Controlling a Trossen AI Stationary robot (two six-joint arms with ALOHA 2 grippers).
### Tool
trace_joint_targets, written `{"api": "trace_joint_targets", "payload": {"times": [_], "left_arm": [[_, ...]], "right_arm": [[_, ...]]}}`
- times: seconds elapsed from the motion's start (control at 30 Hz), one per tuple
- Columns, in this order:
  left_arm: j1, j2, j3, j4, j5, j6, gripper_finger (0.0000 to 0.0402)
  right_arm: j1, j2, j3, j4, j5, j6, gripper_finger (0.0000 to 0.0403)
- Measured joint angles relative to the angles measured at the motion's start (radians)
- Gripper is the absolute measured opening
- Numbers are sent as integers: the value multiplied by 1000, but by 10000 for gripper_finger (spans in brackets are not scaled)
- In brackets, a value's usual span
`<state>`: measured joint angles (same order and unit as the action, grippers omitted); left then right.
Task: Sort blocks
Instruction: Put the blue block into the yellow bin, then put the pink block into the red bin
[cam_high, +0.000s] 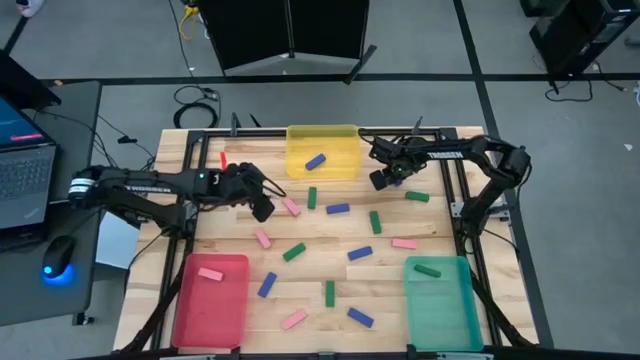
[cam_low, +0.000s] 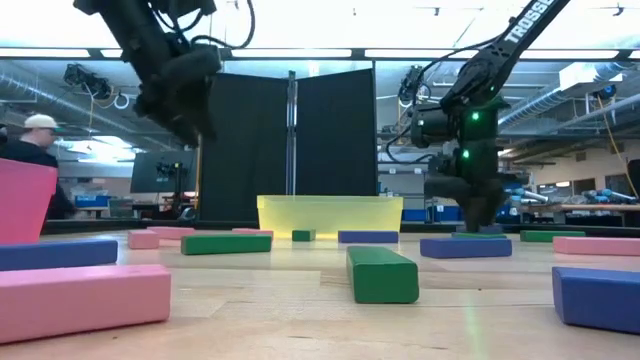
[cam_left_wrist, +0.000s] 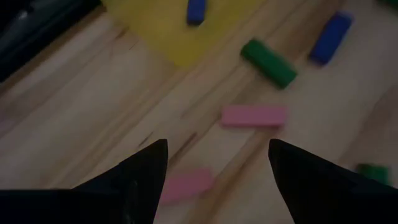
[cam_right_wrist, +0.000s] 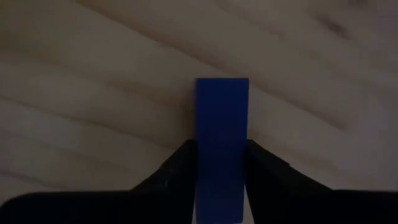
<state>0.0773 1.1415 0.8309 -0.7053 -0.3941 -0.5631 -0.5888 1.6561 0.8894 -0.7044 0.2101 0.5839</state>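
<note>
The right hand (cam_right_wrist: 221, 180) is clamped on a blue block (cam_right_wrist: 222, 143) just right of the yellow tray (cam_high: 322, 150), low over the counter (cam_high: 300, 300). A thin grip could let it twist and slip. The left hand (cam_left_wrist: 217, 180), beyond the tray's left side, gapes wide, empty, above a pink block (cam_left_wrist: 254, 116).

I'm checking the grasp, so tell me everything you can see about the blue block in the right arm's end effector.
The blue block is a small flat rectangular bar, solid dark blue, matte and plain, with clean square edges. It sits lengthwise between the two dark fingers of the right end effector, which press against both its long sides, its far end sticking out past them. It is near the yellow tray's right side, over bare wooden table. Whether it rests on the wood or is lifted cannot be told.
</note>
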Motion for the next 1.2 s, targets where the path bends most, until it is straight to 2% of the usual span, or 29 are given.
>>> {"api": "trace_joint_targets", "payload": {"times": [0.1, 0.23, 0.4, 0.5, 0.7, 0.77, 0.9, 1.0, 1.07, 1.2], "left_arm": [[30, 28, -1, -112, 25, 29, 286], [66, 84, -1, -163, 56, 94, 286], [106, 143, 0, -166, 117, 193, 286], [139, 152, 0, -174, 117, 240, 286], [194, 156, 0, -172, 119, 324, 286], [201, 156, 0, -172, 133, 360, 286], [201, 156, 0, -170, 181, 474, 286], [201, 171, 0, -163, 229, 571, 286], [201, 197, 0, -154, 237, 616, 286], [201, 279, 1, -132, 242, 649, 286]], "right_arm": [[26, -71, 1, 2, 53, 22, 112], [83, -202, 1, 18, 117, 49, 112], [186, -309, 2, 308, 118, -50, 112], [212, -277, 22, 501, 85, -134, 112], [179, -76, 158, 527, 49, -216, 112], [167, -37, 190, 526, 31, -244, 147], [151, -32, 199, 536, -30, -310, 282], [147, -73, 199, 547, -77, -327, 365], [149, -107, 200, 547, -90, -334, 387], [178, -169, 200, 550, -93, -350, 365]]}}
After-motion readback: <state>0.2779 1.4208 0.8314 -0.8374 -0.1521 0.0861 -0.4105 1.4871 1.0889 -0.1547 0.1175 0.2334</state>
